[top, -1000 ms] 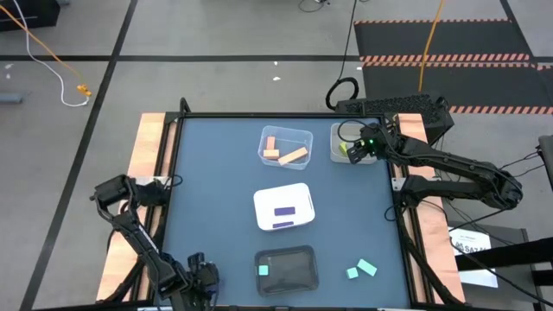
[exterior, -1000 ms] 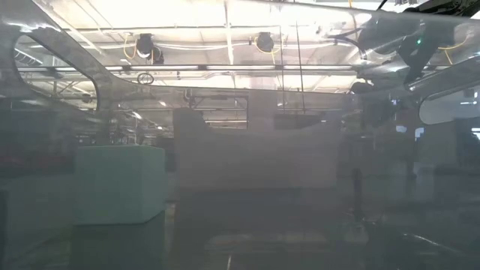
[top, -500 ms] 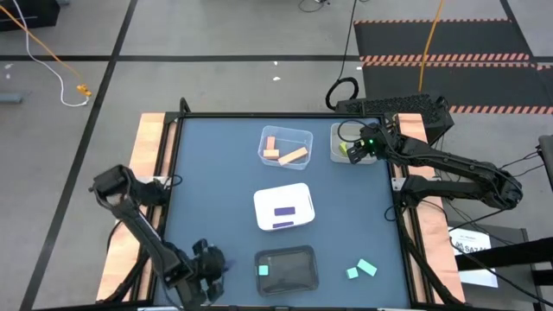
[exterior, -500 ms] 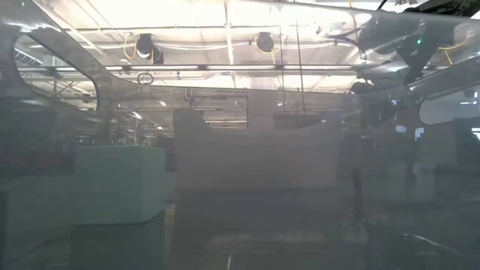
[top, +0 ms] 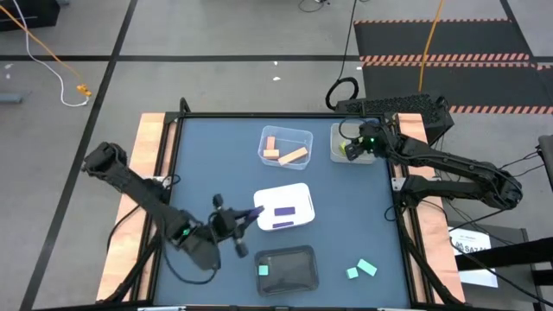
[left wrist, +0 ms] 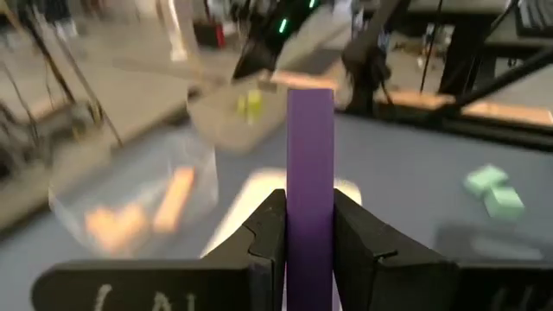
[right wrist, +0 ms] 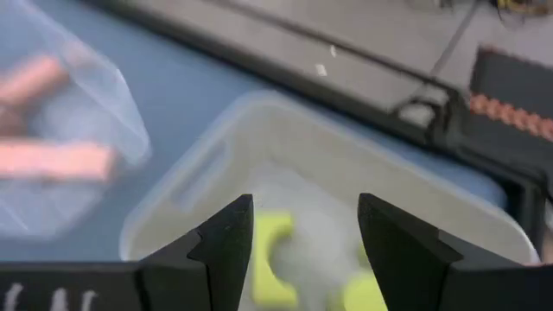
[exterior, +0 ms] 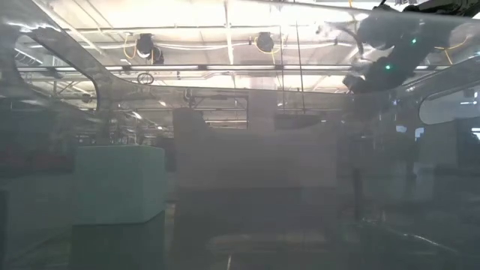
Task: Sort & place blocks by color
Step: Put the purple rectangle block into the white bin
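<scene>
Beside the white tray (top: 298,194), my left end effector (top: 244,218) clamps a purple bar (left wrist: 310,173), its long axis pointing straight out from my fingers (left wrist: 268,229).

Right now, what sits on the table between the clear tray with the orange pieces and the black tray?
In the high view, the white tray lies between the clear tray and the black tray, with a purple bar in it.
</scene>
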